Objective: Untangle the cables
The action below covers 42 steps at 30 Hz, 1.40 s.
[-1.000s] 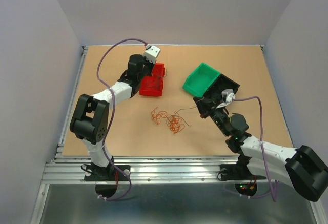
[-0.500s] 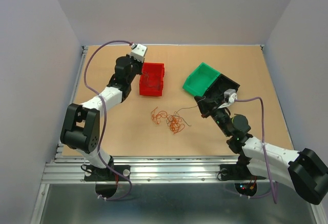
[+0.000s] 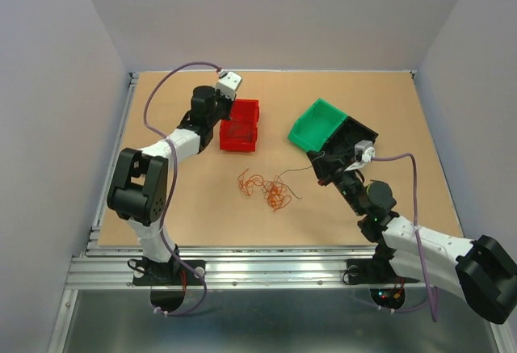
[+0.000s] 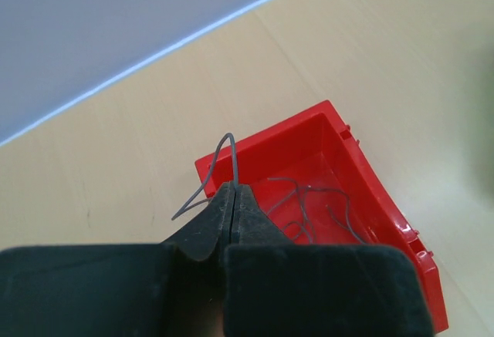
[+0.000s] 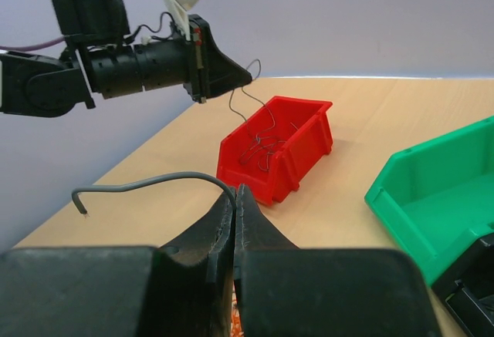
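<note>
Tan tabletop (image 3: 178,199): red bin (image 3: 239,146) back-left of centre, green bin (image 3: 311,131) to its right, orange cable tangle (image 3: 266,189) nearer, between them.

The left gripper (image 4: 233,198) has its jaws pressed together, pinching a thin grey cable (image 4: 231,150) that arcs up and droops left. Beneath it on the tan counter (image 4: 116,121) sits a red bin (image 4: 270,140) holding what look like more grey cables (image 4: 309,198).

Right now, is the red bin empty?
Not empty: the red bin holds a few thin grey wires, visible in both wrist views.
</note>
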Motion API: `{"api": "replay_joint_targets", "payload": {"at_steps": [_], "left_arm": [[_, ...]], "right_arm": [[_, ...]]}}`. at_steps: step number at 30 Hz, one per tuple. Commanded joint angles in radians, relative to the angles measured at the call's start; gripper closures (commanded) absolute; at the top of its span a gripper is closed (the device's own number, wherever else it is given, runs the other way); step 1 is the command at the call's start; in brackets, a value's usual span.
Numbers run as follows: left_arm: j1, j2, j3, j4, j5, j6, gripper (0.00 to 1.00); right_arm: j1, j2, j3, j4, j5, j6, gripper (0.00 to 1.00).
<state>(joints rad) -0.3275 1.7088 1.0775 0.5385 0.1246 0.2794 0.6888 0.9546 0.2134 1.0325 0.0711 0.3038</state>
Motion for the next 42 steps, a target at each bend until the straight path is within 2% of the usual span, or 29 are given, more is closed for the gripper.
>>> {"api": "replay_joint_targets", "payload": {"at_steps": [1, 4, 8, 10, 15, 16, 19, 22, 25, 26, 29, 37, 38, 42], "left_arm": [[-0.01, 0.032, 0.082, -0.058, 0.017, 0.027, 1.0], [-0.044, 0.048, 0.084, -0.09, -0.011, 0.073, 1.0], [-0.111, 0.093, 0.102, -0.168, -0.156, 0.132, 1.0], [-0.125, 0.121, 0.148, -0.216, -0.183, 0.127, 1.0], [-0.117, 0.222, 0.3, -0.425, -0.129, 0.072, 1.0], [-0.113, 0.227, 0.305, -0.436, -0.078, 0.066, 1.0], [-0.105, 0.248, 0.332, -0.479, -0.068, 0.044, 1.0], [-0.088, 0.27, 0.358, -0.503, -0.079, 0.029, 0.96], [-0.077, 0.253, 0.348, -0.496, -0.074, 0.033, 0.75], [-0.077, 0.218, 0.331, -0.459, -0.065, 0.038, 0.6], [-0.079, 0.122, 0.243, -0.385, -0.026, 0.044, 0.44], [-0.079, -0.141, 0.026, -0.247, 0.082, 0.086, 0.2], [-0.081, -0.208, -0.005, -0.201, 0.133, 0.09, 0.15], [-0.099, -0.357, -0.155, -0.173, 0.396, 0.185, 0.1]], "right_arm": [[0.005, -0.024, -0.019, 0.043, 0.001, 0.0, 0.99], [0.006, -0.03, -0.023, 0.043, 0.007, -0.002, 0.99], [0.006, -0.03, -0.026, 0.043, 0.01, 0.0, 0.99], [0.006, -0.028, -0.026, 0.043, 0.009, 0.0, 0.99], [0.005, -0.027, -0.028, 0.043, 0.019, -0.002, 1.0], [0.005, -0.027, -0.028, 0.043, 0.019, -0.002, 0.99], [0.005, -0.025, -0.028, 0.043, 0.021, -0.002, 0.99], [0.005, -0.017, -0.025, 0.043, 0.015, 0.001, 0.99], [0.005, -0.004, -0.019, 0.043, 0.018, 0.003, 1.0], [0.005, 0.001, -0.016, 0.043, 0.016, 0.003, 0.99], [0.005, 0.018, -0.006, 0.043, 0.015, 0.011, 0.99], [0.006, 0.015, -0.008, 0.049, 0.044, 0.06, 0.99], [0.005, 0.007, -0.012, 0.052, 0.065, 0.067, 1.0], [0.005, -0.017, -0.031, 0.055, 0.13, 0.121, 1.0]]}}
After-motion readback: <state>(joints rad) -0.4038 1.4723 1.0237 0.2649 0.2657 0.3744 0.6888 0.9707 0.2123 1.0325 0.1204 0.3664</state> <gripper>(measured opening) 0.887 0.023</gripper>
